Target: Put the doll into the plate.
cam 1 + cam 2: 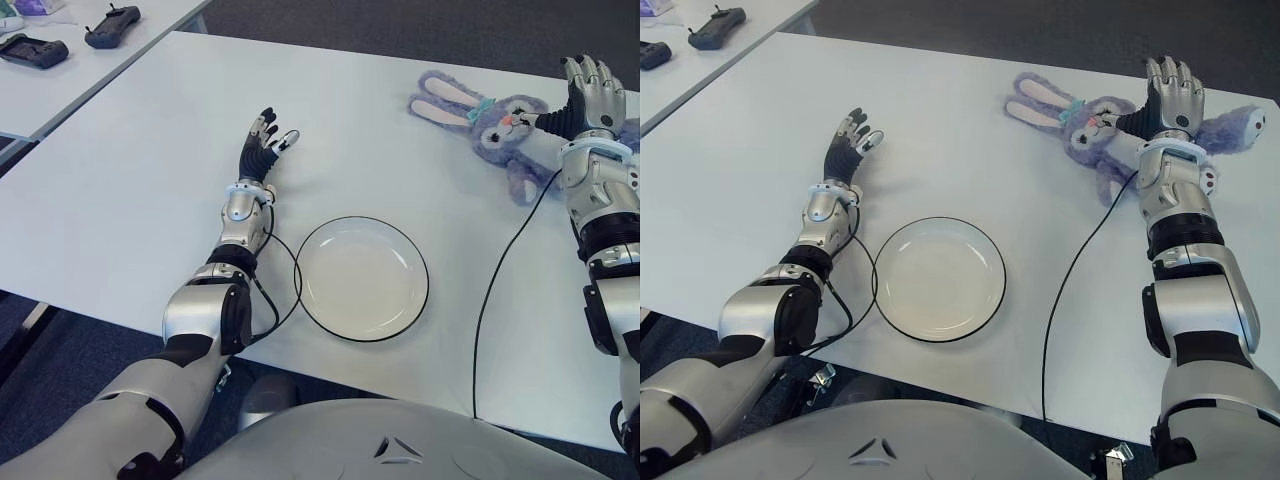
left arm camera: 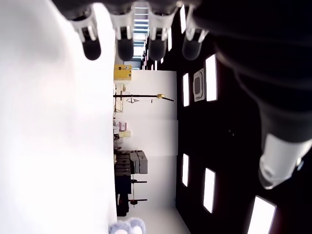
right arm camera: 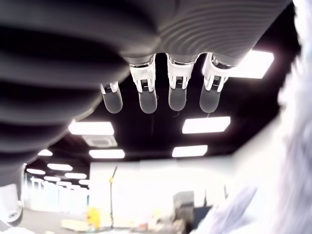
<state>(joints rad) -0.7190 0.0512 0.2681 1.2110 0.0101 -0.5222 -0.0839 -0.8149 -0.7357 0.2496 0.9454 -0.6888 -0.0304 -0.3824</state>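
Note:
A purple plush rabbit doll [image 1: 485, 118] lies on the white table [image 1: 130, 180] at the far right, ears pointing left. My right hand [image 1: 592, 92] shows over the doll's body, palm down, fingers [image 3: 178, 97] straight and spread, holding nothing. The white plate with a black rim [image 1: 362, 277] sits near the table's front edge, in the middle. My left hand [image 1: 263, 142] shows left of and beyond the plate, fingers [image 2: 124, 46] extended and apart, nothing in it.
A black cable [image 1: 500, 270] runs from the right wrist across the table to the front edge. Another cable [image 1: 283, 300] loops beside the plate's left rim. Two black controllers [image 1: 112, 25] lie on a second table at the far left.

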